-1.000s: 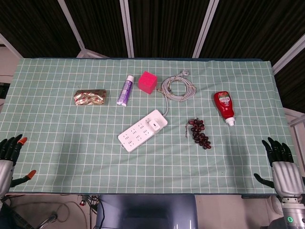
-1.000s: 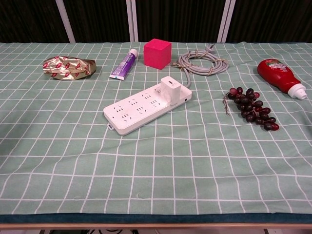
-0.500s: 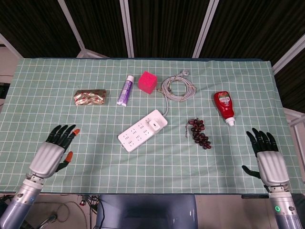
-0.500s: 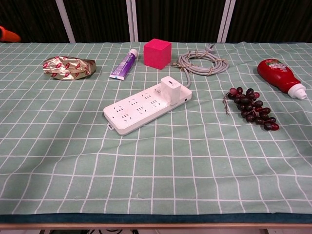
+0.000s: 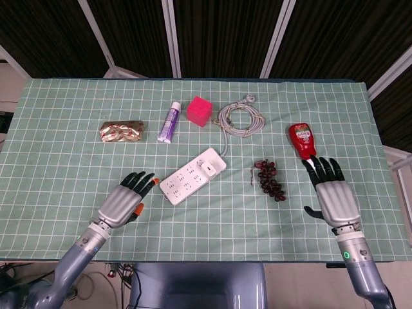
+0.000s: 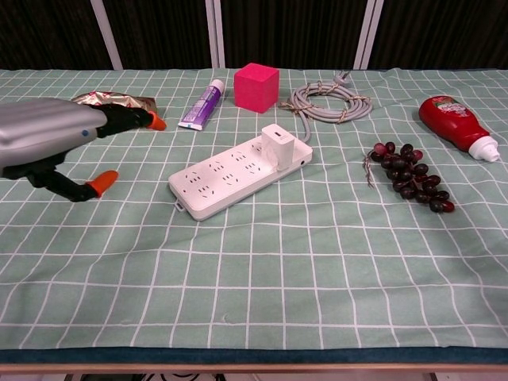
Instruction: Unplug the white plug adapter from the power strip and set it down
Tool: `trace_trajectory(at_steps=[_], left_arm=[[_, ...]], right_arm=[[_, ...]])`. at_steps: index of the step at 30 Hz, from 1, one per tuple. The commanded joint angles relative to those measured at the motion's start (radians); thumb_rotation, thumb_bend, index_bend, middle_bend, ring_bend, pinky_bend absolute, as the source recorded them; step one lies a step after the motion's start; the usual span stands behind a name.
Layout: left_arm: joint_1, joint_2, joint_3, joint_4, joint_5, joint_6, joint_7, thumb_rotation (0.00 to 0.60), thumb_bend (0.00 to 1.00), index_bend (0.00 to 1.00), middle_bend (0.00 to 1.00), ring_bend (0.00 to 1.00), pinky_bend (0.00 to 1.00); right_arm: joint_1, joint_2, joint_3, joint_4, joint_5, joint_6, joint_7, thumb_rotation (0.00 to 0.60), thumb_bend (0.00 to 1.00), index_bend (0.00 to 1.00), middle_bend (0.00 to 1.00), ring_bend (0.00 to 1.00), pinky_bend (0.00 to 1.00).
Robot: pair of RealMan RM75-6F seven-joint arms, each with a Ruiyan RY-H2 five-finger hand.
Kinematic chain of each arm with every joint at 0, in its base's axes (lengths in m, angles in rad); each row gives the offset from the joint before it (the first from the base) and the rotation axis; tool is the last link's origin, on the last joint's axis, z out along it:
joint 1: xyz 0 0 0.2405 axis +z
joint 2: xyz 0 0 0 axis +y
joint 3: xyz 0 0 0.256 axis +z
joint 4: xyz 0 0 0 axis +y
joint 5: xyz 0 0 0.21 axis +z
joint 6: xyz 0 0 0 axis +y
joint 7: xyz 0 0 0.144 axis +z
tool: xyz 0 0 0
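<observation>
The white power strip [image 5: 192,176] [image 6: 238,176] lies slantwise at the table's middle, with the white plug adapter [image 5: 210,168] [image 6: 277,145] standing plugged into its right end. My left hand [image 5: 127,200] [image 6: 55,141] hovers open just left of the strip's near end, holding nothing. Over the table's right side my right hand [image 5: 333,196] is open and flat, right of the grapes; the chest view does not show it.
A coiled grey cable [image 5: 241,118] runs from the strip's right end. A pink cube [image 5: 199,111], purple tube [image 5: 170,121] and gold foil packet [image 5: 121,132] lie behind. Dark grapes [image 5: 269,179] and a ketchup bottle [image 5: 302,143] lie right.
Both hands have come in from the near table corners toward the middle. The left hand now reaches close to the strip's left end. The strip and adapter have not moved.
</observation>
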Motion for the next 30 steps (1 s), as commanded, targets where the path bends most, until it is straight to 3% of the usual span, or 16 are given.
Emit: trace_trajectory(at_steps=[1,15,30], left_arm=[[-0.035,-0.041,-0.006,0.028,-0.045,-0.026,0.034,0.6,0.53,0.09,0.05,0.01,0.12],[-0.122,-0.137,-0.002,0.115,-0.158,-0.075,0.071,0.6,0.53,0.19,0.11,0.02,0.12],[-0.168,-0.214,0.029,0.192,-0.196,-0.083,0.036,0.6,0.53,0.19,0.11,0.02,0.12]], right_arm=[[0.073,-0.016,0.038,-0.035,0.088,-0.064,-0.092,0.6,0.14,0.0,0.0,0.0,0.0],[0.261,-0.111,0.093,-0.06,0.343,-0.114,-0.333,0.6,0.14,0.0,0.0,0.0,0.0],[0.415,-0.232,0.084,0.024,0.507,-0.129,-0.429,0.6,0.14,0.0,0.0,0.0,0.0]])
